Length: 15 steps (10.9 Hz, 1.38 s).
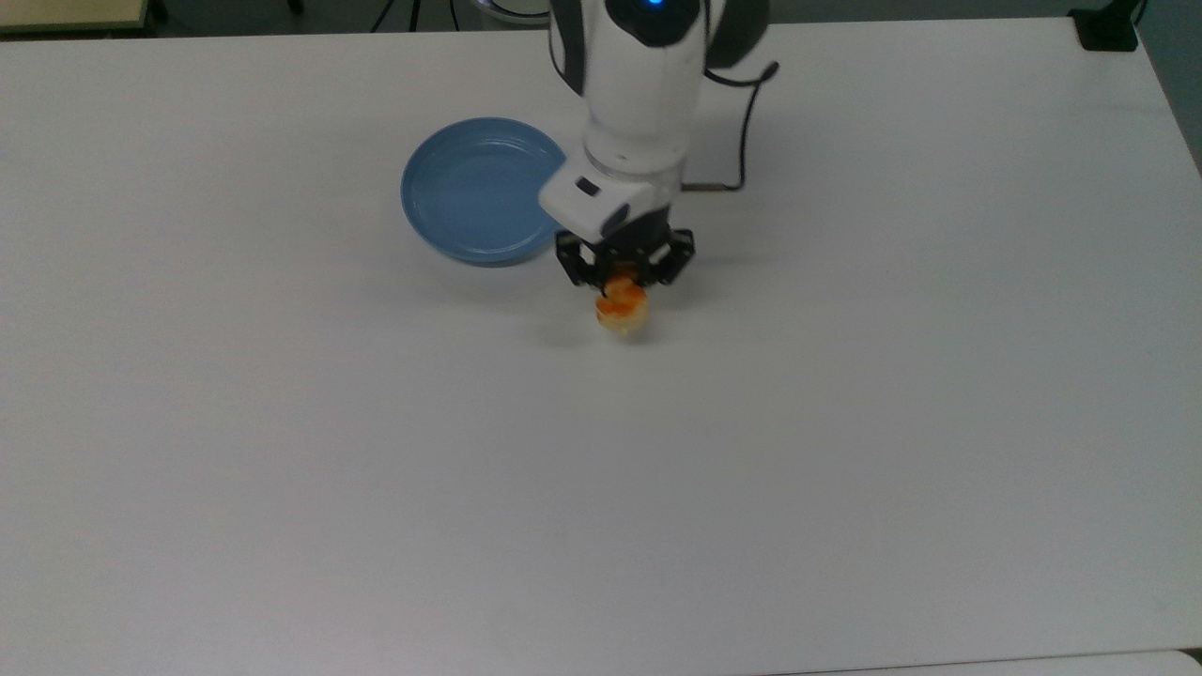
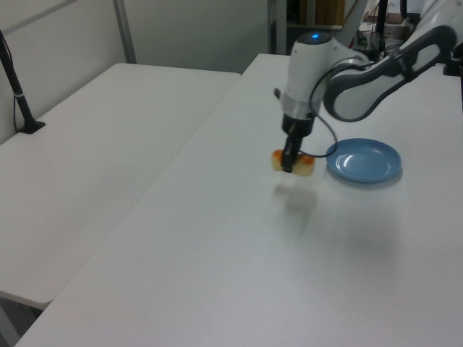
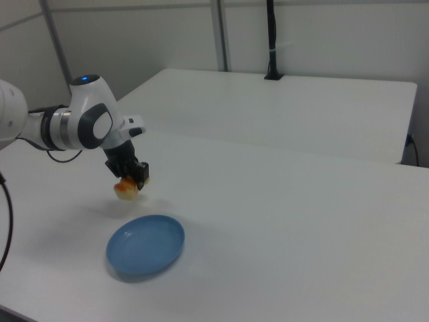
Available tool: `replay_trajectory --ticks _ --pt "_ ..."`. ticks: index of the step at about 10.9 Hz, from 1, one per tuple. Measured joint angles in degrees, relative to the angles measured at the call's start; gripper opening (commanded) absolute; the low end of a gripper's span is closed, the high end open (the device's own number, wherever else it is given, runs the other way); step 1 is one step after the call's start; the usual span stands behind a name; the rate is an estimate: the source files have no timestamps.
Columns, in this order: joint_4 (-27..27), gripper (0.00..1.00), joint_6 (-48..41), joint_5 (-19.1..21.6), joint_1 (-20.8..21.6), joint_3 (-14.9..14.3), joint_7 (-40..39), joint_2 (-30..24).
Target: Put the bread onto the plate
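The bread (image 1: 622,308) (image 2: 295,163) (image 3: 126,189), a small tan bun with orange patches, hangs in the air above the white table, and my gripper (image 1: 624,282) (image 2: 289,163) (image 3: 131,178) is shut on it. Its shadow lies on the table below it. The blue plate (image 1: 484,188) (image 2: 363,160) (image 3: 145,244) is empty and sits just to the top view's left of the bread. In the right view the bread hangs above and beyond the plate's far edge.
The white table (image 1: 376,469) spreads wide and bare around the plate. A second white table (image 2: 87,144) stands beside it in the left view. A black cable (image 1: 747,122) trails from the arm's wrist.
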Motion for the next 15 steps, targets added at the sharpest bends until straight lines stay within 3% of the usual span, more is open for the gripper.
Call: replay_trajectory --ticks 4,6,7,8,9,10,15 --pt "-15.12 0.28 -1.78 -0.2 -7.26 -0.15 -12.08 -13.78" --pt "-19.62 0.32 -2.26 -1.49 -8.79 -0.14 -14.93 -16.0" --pt "-21.43 0.4 -2.27 -3.12 -9.03 -0.14 -14.94 -16.05" --pt "-22.64 0.63 -2.26 -3.86 -9.24 -0.14 -14.95 -16.01" --pt "-23.09 0.95 -2.26 -4.04 -9.43 -0.14 -14.95 -16.01" --pt "-23.14 1.0 -2.26 -4.05 -10.03 -0.14 -14.95 -16.02" --pt "-22.66 1.0 -2.26 -4.13 -14.26 -0.15 -18.22 -16.14"
